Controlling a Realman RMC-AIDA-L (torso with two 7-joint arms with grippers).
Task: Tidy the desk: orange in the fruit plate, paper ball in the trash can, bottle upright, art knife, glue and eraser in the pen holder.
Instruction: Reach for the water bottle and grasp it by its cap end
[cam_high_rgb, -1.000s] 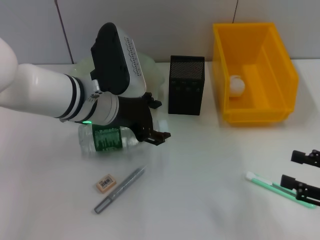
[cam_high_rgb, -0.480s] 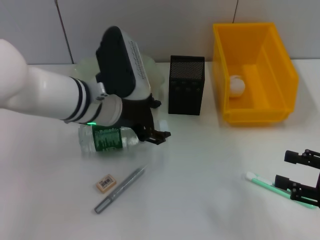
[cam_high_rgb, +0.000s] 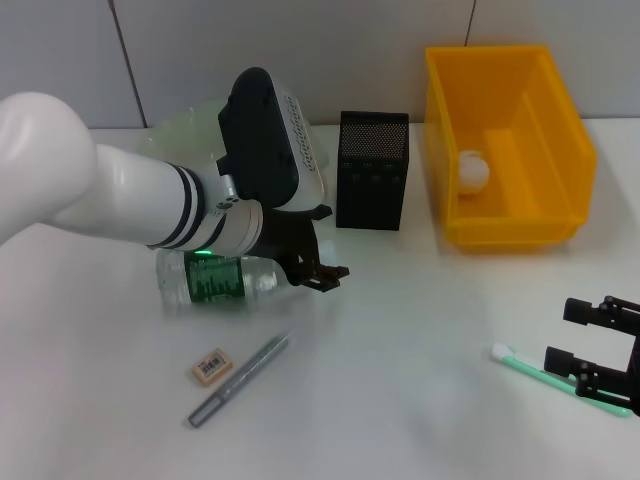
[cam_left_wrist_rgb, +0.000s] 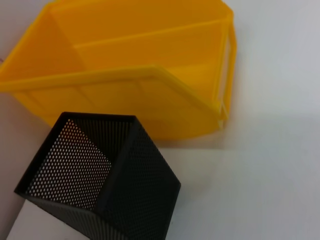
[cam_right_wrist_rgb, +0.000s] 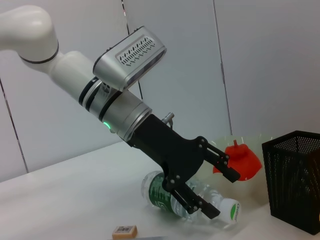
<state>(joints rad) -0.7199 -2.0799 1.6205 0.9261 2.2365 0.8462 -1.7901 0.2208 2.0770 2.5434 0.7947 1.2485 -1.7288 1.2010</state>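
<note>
Left tool (cam_high_rgb: 318, 250), released, straddles the cap end of the bottle (cam_high_rgb: 215, 279) lying sideways on the table (cam_high_rgb: 400, 380). Right tool (cam_high_rgb: 600, 345), released, sits well apart.

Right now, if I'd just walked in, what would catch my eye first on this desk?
Probably the big white left arm, its black left gripper open over the cap end of a clear plastic bottle with a green label, lying on its side. Next, the bright yellow plastic bin at the far right, with a white paper ball inside, and the black mesh pen holder beside it.
</note>
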